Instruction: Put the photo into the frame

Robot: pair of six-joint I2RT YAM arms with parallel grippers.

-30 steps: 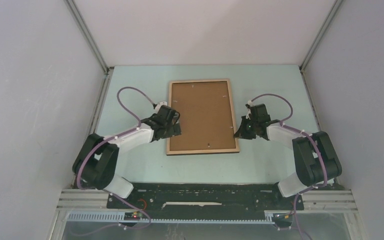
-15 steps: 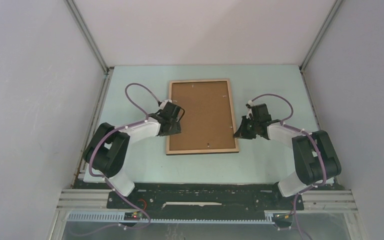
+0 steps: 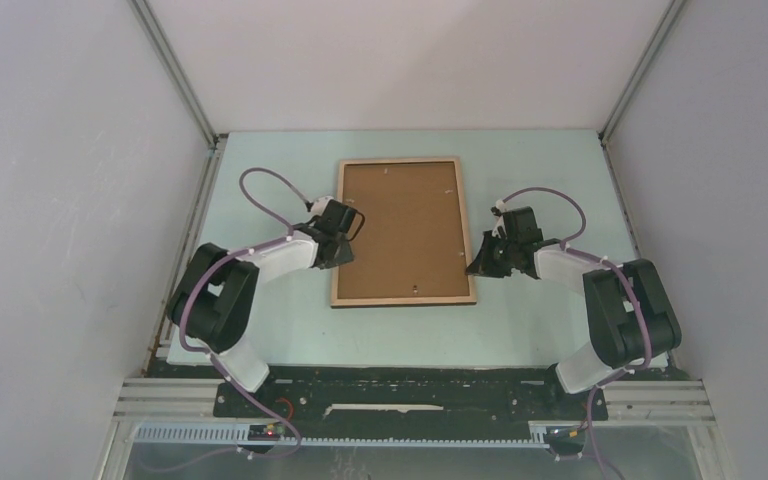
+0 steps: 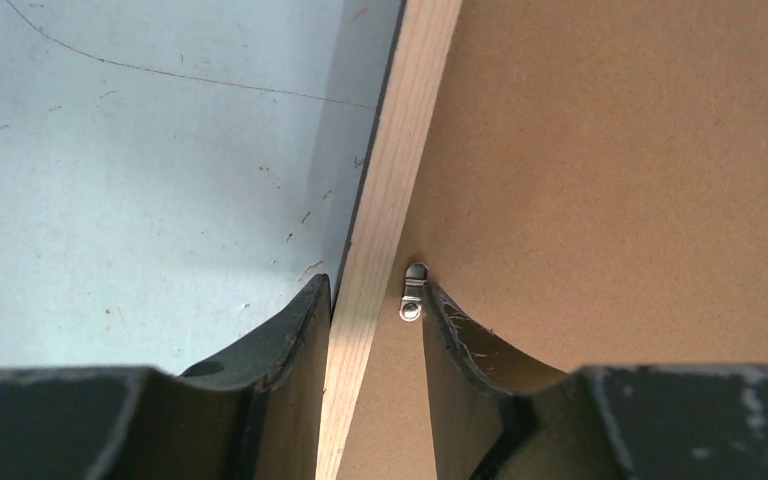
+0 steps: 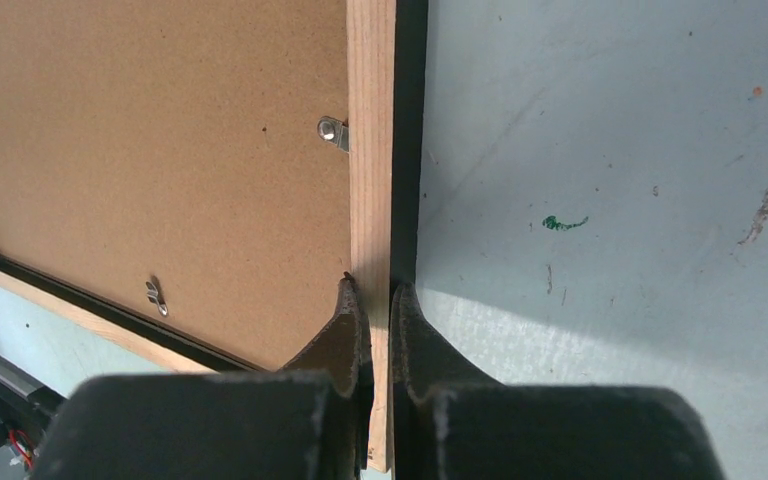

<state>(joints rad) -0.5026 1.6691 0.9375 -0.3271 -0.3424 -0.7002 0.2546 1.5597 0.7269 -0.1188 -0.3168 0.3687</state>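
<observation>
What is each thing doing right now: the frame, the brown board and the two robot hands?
frame, lying flat on the table, back side up.
backing board, sitting inside the frame, brown side up.
left hand, open, straddling the frame's left rail.
right hand, shut on the frame's right rail.

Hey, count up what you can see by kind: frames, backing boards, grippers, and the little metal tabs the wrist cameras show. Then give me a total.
frame: 1
backing board: 1
grippers: 2, the left gripper and the right gripper
metal tabs in the wrist views: 3
Total: 7
</observation>
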